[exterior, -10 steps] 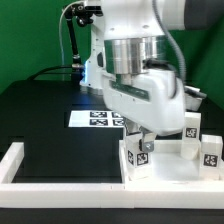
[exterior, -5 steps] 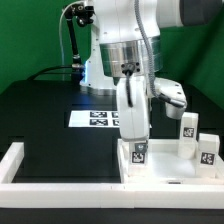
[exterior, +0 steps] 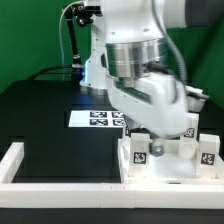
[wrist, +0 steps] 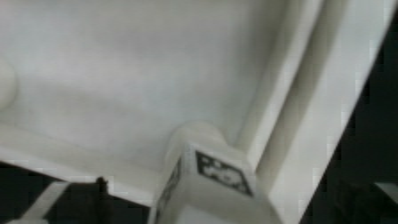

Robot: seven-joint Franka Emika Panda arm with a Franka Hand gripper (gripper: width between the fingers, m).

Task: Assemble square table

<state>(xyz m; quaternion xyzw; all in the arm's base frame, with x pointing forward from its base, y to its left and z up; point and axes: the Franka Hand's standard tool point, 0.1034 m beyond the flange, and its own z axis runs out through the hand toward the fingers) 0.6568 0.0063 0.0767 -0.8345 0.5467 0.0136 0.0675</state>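
Panel [exterior: 165, 165] of the square table sits at the exterior view's lower right, legs [exterior: 139, 152] standing on it. Gripper [exterior: 152, 135] hangs low there; it is opening and holds nothing.

The white square table panel [exterior: 165, 170] lies flat on the black surface by the front bar, rim up. Tagged white leg blocks [exterior: 139, 152] stand upright on it; another leg [exterior: 209, 150] stands at the exterior view's right.
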